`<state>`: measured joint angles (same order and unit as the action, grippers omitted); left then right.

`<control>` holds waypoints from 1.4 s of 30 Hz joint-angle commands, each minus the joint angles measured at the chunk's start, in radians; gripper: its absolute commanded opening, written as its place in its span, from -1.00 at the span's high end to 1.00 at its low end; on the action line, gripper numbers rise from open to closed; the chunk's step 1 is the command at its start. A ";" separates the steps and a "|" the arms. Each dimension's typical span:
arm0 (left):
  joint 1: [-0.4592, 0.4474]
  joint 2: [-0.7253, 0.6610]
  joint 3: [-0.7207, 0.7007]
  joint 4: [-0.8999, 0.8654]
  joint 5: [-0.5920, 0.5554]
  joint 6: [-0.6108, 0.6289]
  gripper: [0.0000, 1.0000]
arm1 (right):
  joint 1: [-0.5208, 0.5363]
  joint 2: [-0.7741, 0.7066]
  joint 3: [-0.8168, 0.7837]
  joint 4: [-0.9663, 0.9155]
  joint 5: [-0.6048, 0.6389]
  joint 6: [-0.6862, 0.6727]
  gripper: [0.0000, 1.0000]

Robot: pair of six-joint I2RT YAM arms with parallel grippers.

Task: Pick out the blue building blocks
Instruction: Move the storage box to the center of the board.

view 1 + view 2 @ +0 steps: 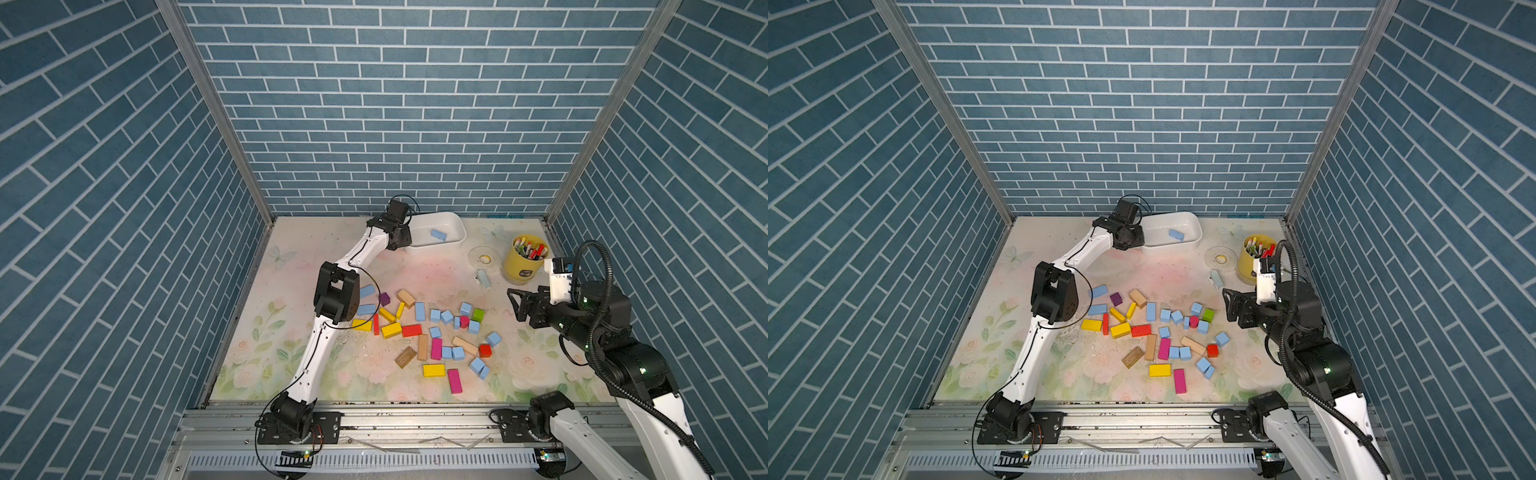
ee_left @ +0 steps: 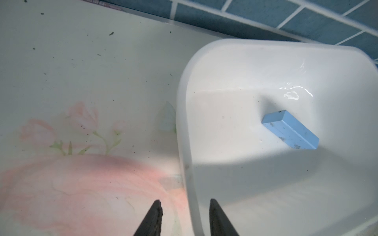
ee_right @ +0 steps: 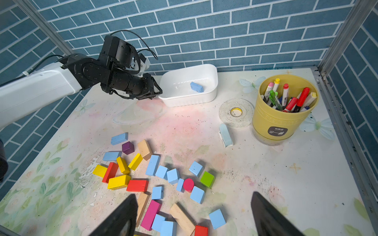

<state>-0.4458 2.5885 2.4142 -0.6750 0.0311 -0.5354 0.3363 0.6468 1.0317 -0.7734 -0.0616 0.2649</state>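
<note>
Right end effector (image 3: 193, 195) gapes empty near the blue building blocks (image 3: 172, 175), matte sky-blue cubes and bricks strewn on the table (image 3: 266, 173). One scuffed brick (image 2: 290, 130) lies in the white tray (image 2: 184, 122). At its rim, the left end effector (image 2: 185, 201) is narrowly parted, empty.

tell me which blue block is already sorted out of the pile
The lone blue brick lying inside the white tub; every other blue block sits on the mat.
</note>
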 commanded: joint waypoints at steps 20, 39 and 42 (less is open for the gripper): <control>0.004 -0.210 -0.308 0.108 0.031 0.081 0.96 | 0.001 -0.018 -0.039 -0.072 0.031 0.037 -0.73; 0.006 -0.663 -1.027 0.413 -0.032 0.079 0.75 | 0.001 -0.007 -0.077 -0.053 -0.013 0.085 -0.72; 0.013 -0.688 -1.066 0.452 -0.033 0.072 0.50 | 0.001 -0.005 -0.081 -0.058 -0.017 0.094 -0.72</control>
<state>-0.4404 1.9495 1.3705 -0.2916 0.0048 -0.4541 0.3363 0.6373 0.9653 -0.8173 -0.0647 0.3191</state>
